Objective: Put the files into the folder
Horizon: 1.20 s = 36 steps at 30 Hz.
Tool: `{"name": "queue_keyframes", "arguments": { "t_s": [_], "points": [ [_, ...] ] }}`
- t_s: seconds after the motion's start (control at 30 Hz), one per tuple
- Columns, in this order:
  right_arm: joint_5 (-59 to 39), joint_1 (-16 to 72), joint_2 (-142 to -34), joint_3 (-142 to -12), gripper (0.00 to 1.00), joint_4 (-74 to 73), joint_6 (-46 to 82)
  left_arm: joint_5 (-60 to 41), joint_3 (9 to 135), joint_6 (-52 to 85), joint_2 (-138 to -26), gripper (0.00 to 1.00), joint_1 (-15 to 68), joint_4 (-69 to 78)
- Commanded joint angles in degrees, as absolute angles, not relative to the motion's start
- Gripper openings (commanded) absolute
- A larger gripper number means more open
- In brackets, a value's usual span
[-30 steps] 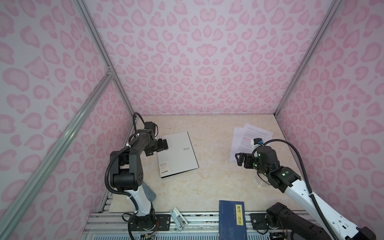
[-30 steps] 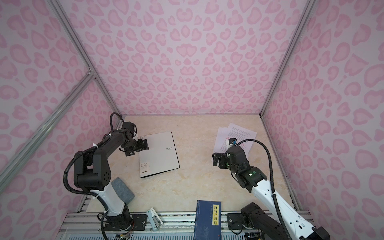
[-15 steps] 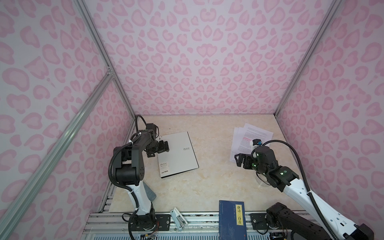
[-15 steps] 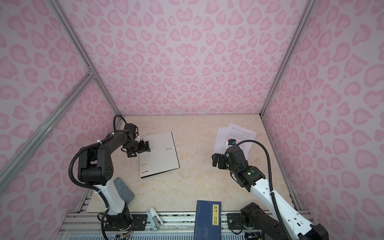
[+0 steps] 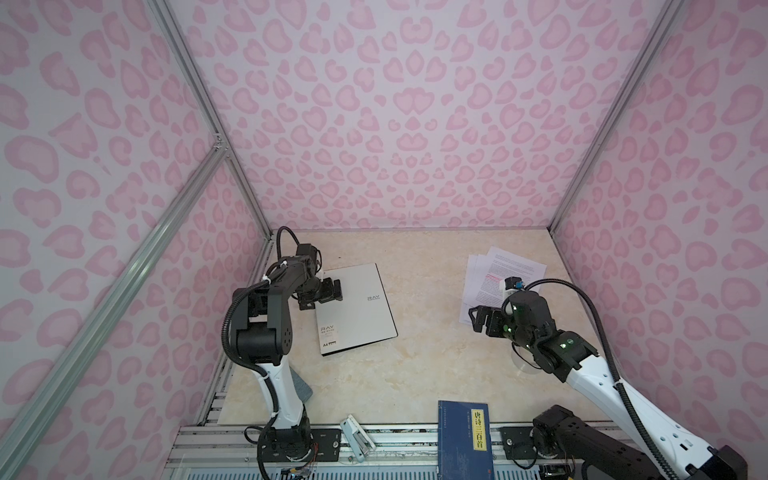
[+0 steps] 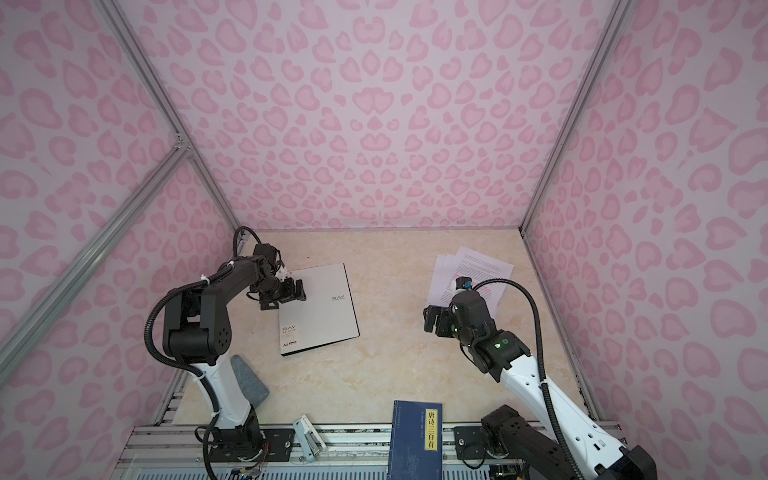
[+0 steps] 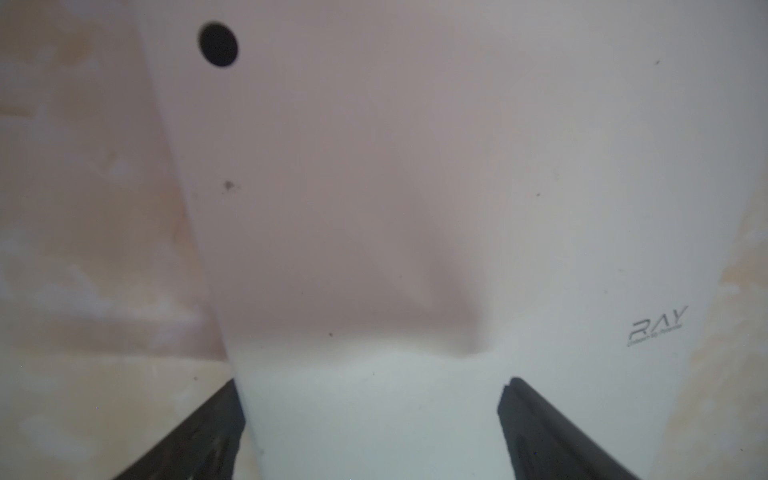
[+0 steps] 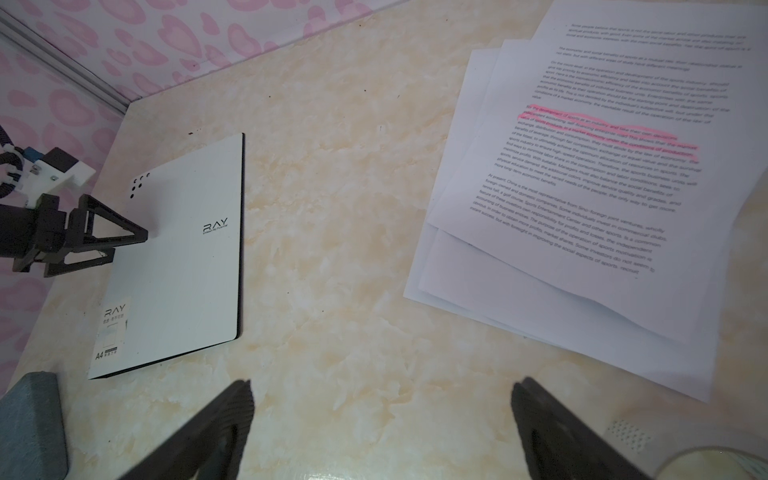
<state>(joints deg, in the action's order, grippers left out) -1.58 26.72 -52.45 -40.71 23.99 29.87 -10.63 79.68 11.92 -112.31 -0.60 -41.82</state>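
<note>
Folder: one flat white-grey folder [image 5: 359,309], closed, on the left of the beige marble tabletop [image 5: 415,357].
Files: at least three fanned white printed sheets [image 8: 582,199], some lines pink, lying outside the folder, well apart.
Writing: "RAY" twice, "A4" on the folder; "唐诗三百首" on one dark blue book [image 5: 463,440].
My left gripper [image 5: 322,298]: spread wide, straddling the folder's edge.
My right gripper [image 8: 382,415]: spread wide, empty, beside the sheets.

Folder [image 5: 357,307] lies flat on the left side of the table [image 5: 415,365], and the files [image 5: 478,295] are stacked far right, well apart from it. Book [image 5: 463,440] sits at the near edge, right of the middle.
</note>
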Motion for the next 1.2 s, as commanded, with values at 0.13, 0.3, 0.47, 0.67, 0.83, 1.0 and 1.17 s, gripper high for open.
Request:
{"name": "queue_keyframes", "arguments": {
  "t_s": [0.13, 0.3, 0.47, 0.67, 0.83, 1.0, 1.17],
  "points": [
    [-2.29, 26.77, -51.95, -40.9, 1.0, 25.22, 30.08, -10.51, 81.21, 9.9, -113.58, 0.98, 0.08, -42.23],
    [-2.44, 26.66, -52.86, -41.82, 1.0, 25.16, 29.83, -8.91, 80.77, 9.1, -111.77, 0.98, 0.61, -42.1],
    [-3.67, 26.66, -54.77, -42.75, 1.0, 24.37, 30.04, -9.66, 81.1, 5.1, -111.32, 0.98, 1.79, -42.55],
    [-4.44, 26.72, -56.56, -43.79, 1.0, 23.74, 30.53, -9.77, 81.04, 4.3, -113.34, 0.99, 4.57, -42.7],
    [-4.75, 26.74, -56.35, -44.09, 1.0, 24.3, 30.64, -11.55, 81.36, 4.06, -113.95, 1.0, 7.27, -42.93],
    [-4.57, 26.72, -55.64, -43.49, 1.0, 24.19, 30.99, -13.98, 81.57, 4.78, -113.29, 1.0, 10.7, -43.28],
    [-4.39, 26.66, -55.85, -43.4, 1.0, 23.85, 31.29, -15.56, 80.96, 5.64, -113.01, 1.0, 14.8, -43.14]
  ]
}}
